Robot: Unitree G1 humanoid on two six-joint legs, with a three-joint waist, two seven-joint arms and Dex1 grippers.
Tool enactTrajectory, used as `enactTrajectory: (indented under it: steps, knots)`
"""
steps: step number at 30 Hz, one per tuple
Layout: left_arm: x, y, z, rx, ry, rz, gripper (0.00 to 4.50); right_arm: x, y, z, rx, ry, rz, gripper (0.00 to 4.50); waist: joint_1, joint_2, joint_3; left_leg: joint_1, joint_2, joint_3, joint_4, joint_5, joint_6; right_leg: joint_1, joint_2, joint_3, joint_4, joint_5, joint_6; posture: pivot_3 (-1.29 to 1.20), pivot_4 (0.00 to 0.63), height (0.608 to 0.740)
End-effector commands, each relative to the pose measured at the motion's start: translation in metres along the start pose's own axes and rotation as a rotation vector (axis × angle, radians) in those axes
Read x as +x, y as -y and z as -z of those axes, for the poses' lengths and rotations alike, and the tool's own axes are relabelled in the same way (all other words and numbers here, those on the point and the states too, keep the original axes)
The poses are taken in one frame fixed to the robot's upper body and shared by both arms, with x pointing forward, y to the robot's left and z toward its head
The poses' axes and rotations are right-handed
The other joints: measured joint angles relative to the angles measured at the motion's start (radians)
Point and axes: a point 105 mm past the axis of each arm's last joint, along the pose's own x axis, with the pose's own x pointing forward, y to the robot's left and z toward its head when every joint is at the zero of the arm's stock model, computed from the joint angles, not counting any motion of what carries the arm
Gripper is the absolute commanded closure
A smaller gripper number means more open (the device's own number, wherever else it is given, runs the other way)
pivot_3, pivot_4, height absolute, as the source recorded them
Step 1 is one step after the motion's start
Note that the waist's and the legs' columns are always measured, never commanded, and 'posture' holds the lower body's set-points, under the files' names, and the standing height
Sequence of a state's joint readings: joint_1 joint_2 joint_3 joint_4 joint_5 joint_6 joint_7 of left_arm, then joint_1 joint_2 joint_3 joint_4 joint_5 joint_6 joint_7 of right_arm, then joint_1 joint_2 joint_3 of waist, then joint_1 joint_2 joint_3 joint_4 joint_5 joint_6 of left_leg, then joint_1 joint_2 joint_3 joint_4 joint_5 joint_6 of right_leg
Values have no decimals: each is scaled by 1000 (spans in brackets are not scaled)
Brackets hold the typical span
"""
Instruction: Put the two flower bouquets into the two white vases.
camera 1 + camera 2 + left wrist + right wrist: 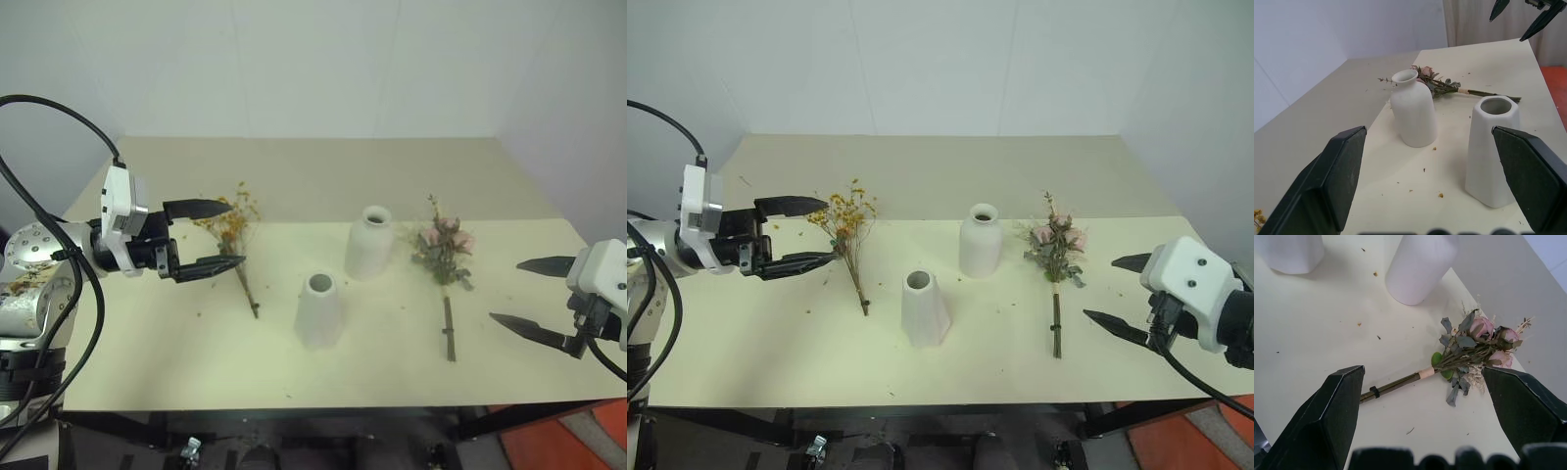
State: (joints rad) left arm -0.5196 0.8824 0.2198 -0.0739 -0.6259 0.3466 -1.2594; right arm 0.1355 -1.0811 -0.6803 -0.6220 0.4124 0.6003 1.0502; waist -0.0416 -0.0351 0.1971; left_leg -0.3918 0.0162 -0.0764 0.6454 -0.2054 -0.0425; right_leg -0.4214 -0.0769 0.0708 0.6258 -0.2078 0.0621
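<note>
Matte white ceramic marks both vases on the pale cream table [745,352]. The cone-shaped vase [924,310] stands upright near the table's middle, narrow at its round mouth and wider at the base with softly faceted sides. The bottle-shaped vase [980,242] stands upright just behind it and toward the robot's right, rounded at the shoulder with a short flared neck.

Both bouquets lie flat on the table. The yellow-orange bouquet [848,235] is a wispy bunch of tiny dry blossoms on thin twigs; it lies left of the vases, its blossoms toward the far wall and its thin brown stem running back toward the near edge. The pink rose bouquet [1054,257] lies right of the bottle-shaped vase, apart from it, with pink roses, white sprigs and grey-green leaves at the far end and a bound brown stem pointing toward the near edge.

The left gripper [807,233] hovers beside the yellow blossoms, its black pointed fingers spread wide and empty. The right gripper [1120,295] hangs right of the rose stem, also spread wide, holding nothing.
</note>
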Motion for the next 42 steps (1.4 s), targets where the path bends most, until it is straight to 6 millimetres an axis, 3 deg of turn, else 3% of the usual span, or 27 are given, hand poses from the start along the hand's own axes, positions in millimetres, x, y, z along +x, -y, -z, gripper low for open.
enactTrajectory:
  steps: [1,12,19,24,32,38,42]
  knots:
    - [-4,1,-9,45,11,-8,21,-8,4,-6,-40,-7,27,0,0,0,0,0,0,0,0,0,0,0,0,0,0,0,0,0,150,740]
    - [-5,-1,-10,60,9,-16,21,-6,5,-5,-33,-7,31,0,0,0,0,0,0,0,0,0,0,0,0,0,0,0,0,0,150,740]
    - [5,-10,-25,152,-20,33,21,0,17,16,156,-144,39,0,1,-1,0,0,0,0,0,0,0,0,0,0,0,0,0,0,150,740]
    - [34,-23,-32,200,-47,79,21,15,24,13,342,-173,41,0,0,0,0,0,-1,0,0,0,0,0,0,0,0,0,0,0,150,740]
    - [78,-30,-34,269,-63,220,21,69,24,22,491,-261,81,0,-5,0,0,-3,-1,-1,0,0,0,-3,0,0,0,0,0,0,150,740]
    - [88,-30,-28,282,-57,266,21,98,37,28,600,-308,149,0,-5,0,0,-5,-1,-1,0,0,0,-5,0,0,1,1,-1,0,150,740]
    - [89,-29,-24,284,-57,271,21,106,43,31,662,-342,154,0,-3,0,0,-5,-1,-1,0,0,0,-5,0,0,1,1,-2,0,150,740]
